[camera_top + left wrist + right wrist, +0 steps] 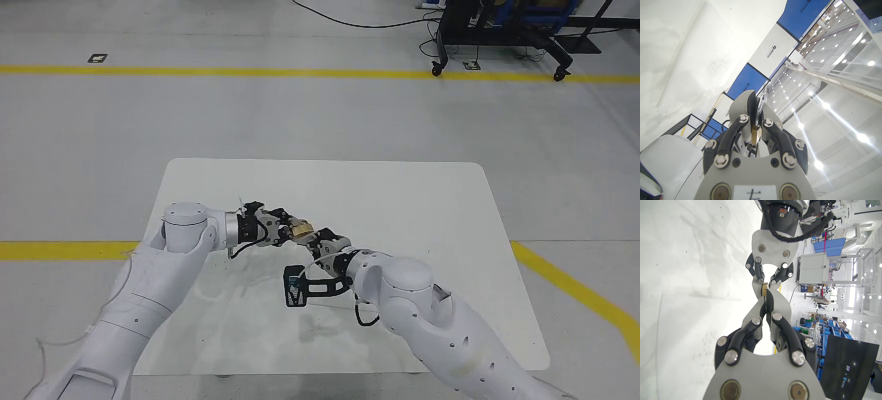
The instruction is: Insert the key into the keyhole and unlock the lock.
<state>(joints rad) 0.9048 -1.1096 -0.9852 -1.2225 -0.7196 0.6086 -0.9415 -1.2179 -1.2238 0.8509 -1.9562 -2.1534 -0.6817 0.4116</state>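
Pinches the brass lock between the fingers of the left tool, lifted over the middle of the white table. Clamps a silvery piece just past the brass between the same fingers; shackle or otherwise, cannot tell. Faces it head-on with the right tool, pads pressed together, tips touching the lock's end face. Cannot tell what sits between those pads. Beyond the table: grey floor with a yellow line, a black wheeled stand at the far side.
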